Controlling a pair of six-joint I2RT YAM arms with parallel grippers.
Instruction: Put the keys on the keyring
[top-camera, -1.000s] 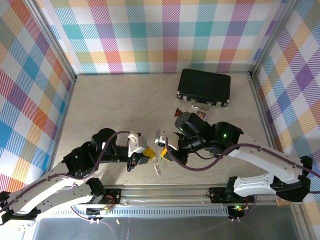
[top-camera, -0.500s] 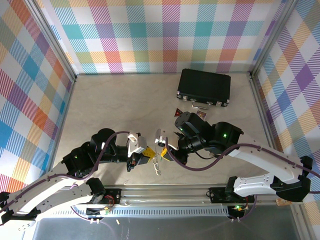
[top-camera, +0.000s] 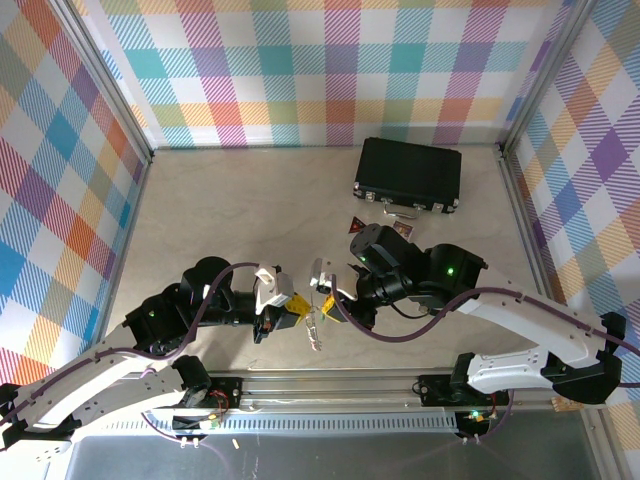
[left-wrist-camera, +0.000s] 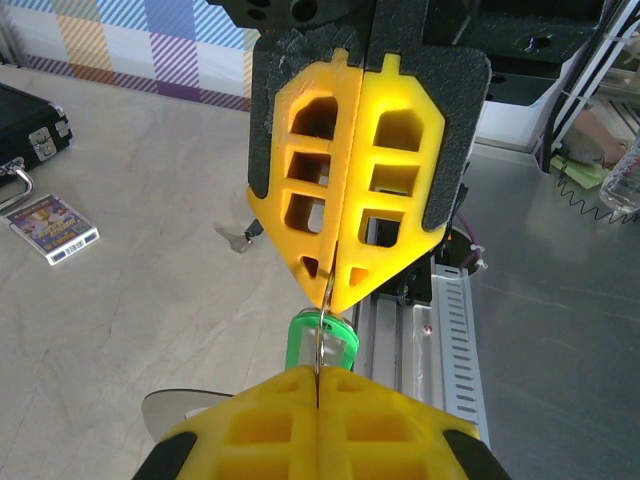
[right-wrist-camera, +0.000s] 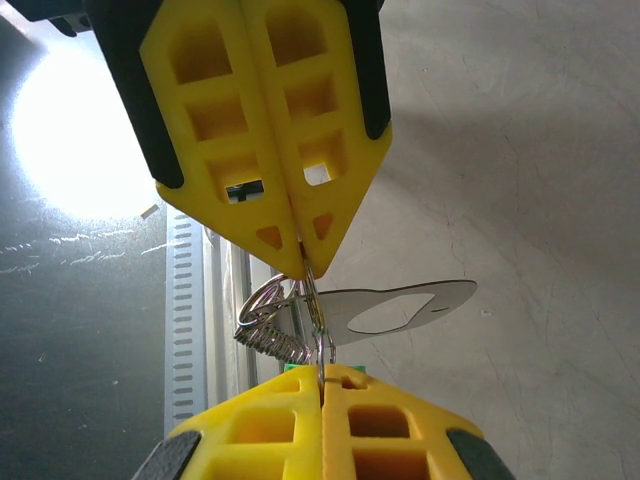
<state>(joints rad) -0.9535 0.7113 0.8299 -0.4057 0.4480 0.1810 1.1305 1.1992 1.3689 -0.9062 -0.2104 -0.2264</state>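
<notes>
1. Slippage is our first worry: the left gripper (left-wrist-camera: 318, 378), pressed together on the keyring's (right-wrist-camera: 272, 322) thin wire, holds it above the middle of the table's near edge, and a tug could free it.
2. The green key (left-wrist-camera: 320, 342) sits between both tips; we judge it could twist off and drop.
3. The right gripper (right-wrist-camera: 322, 372) pinches the same keyring; opposing pulls might bend it.
4. The black case (top-camera: 408, 173), toward the far right corner, is closed; we cannot see its contents.
</notes>
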